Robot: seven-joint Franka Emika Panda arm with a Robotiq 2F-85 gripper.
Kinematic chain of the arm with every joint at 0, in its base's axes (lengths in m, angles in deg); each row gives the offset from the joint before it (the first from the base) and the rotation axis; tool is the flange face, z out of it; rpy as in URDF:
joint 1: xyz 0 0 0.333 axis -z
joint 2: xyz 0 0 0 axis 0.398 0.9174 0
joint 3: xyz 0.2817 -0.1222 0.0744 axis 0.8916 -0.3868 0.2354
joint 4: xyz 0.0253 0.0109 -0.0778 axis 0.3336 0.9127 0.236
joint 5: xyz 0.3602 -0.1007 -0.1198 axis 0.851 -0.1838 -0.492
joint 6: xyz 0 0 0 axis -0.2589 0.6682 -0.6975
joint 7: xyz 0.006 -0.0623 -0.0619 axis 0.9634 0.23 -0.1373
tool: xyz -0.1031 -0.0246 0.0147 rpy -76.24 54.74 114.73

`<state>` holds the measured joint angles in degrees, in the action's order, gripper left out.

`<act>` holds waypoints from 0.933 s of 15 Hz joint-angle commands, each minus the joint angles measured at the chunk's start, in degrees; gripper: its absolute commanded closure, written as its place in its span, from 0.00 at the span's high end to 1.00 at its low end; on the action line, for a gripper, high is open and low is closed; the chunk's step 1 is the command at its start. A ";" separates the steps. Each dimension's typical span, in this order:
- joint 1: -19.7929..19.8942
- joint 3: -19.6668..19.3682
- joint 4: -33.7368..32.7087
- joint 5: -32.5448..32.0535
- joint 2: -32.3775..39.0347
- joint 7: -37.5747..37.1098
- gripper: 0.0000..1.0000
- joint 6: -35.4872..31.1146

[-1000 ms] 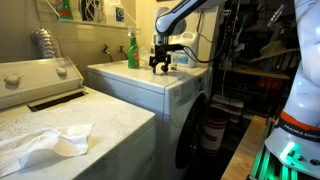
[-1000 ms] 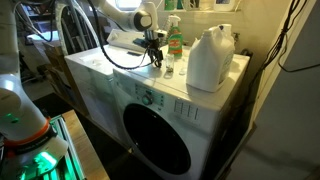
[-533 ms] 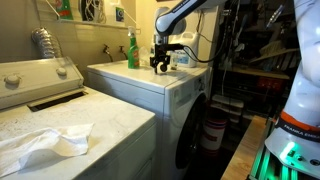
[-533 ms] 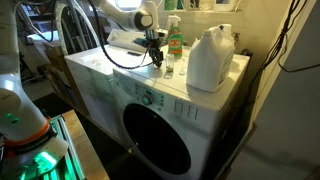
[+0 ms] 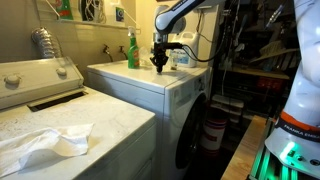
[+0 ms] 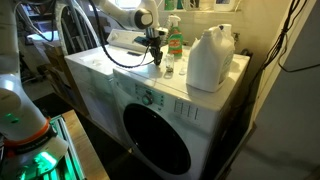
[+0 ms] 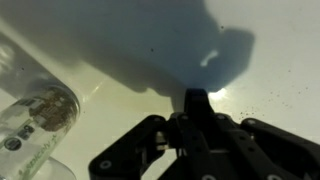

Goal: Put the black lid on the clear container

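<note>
My gripper (image 7: 197, 102) points down at the white washer top (image 7: 280, 50) with its fingers drawn together. A small dark piece that I take for the black lid (image 7: 197, 94) sits pinched at their tips, hard to tell apart from the black fingers. In both exterior views the gripper (image 5: 160, 66) (image 6: 156, 60) stands low over the washer, about midway between its front and back. The clear container (image 6: 210, 60), a small glass jar, stands apart from it on the same top. It shows just beyond the gripper.
A green spray bottle (image 5: 132, 50) (image 6: 175, 40) stands by the back wall. The small glass jar (image 6: 168, 67) (image 7: 35, 115) is right beside the gripper. A second white machine (image 5: 60, 110) with a crumpled cloth (image 5: 45, 142) is nearby.
The fingers have gone from wide open to shut at the washer top. The arm has hardly moved.
</note>
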<state>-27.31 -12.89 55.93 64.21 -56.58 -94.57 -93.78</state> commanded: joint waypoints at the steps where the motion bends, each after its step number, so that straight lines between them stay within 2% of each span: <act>1: 0.18 0.40 0.18 2.89 -0.63 2.08 0.01 0.10; 4: 1.17 2.00 0.81 8.66 -2.05 5.49 0.02 0.41; 8: 3.73 5.38 1.35 23.70 -2.53 16.71 0.02 1.11; 12: 7.14 7.06 1.52 37.70 -1.40 28.02 0.02 5.03; 14: 7.82 6.57 2.16 41.17 -1.16 30.52 0.02 6.39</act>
<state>-22.13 -7.14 56.52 99.70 -57.69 -69.10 -89.76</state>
